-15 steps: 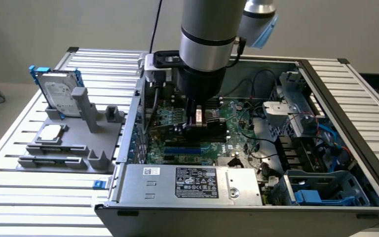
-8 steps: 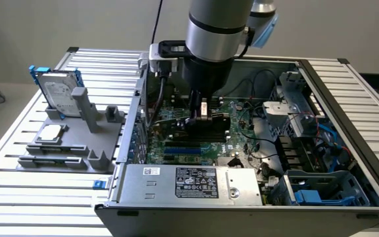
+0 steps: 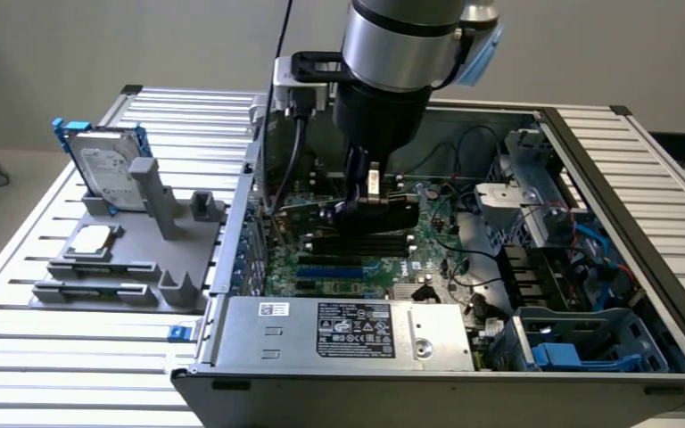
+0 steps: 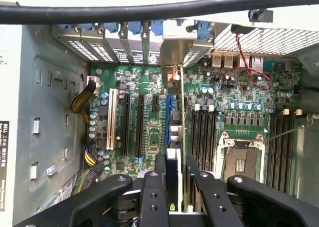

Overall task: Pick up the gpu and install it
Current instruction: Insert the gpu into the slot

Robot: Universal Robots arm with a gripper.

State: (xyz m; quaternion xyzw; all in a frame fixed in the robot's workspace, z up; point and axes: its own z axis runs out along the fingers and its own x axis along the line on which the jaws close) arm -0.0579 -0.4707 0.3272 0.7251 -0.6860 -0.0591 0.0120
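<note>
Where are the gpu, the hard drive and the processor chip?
gpu [image 4: 174,52], wrist view, silver end bracket.
hard drive [image 3: 111,174], exterior view, silver label face.
processor chip [image 3: 93,237], exterior view, its middle.

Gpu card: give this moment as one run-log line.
thing: thin green-and-black gpu card, silver end bracket | gripper: shut on it | place: over green motherboard slots in open grey computer case | seated: cannot tell

The gpu [image 4: 173,55] showed a silver metal end bracket with a dull sheen, and the pincer [image 4: 175,162] around it was matt black. The motherboard [image 4: 144,87] was green and faintly glossy. The table [image 3: 69,357] was ribbed, pale, satiny metal. The holder [image 3: 117,267] looked like matt grey plastic. The hard drive [image 3: 107,169] was shiny metal in a blue plastic frame.
</note>
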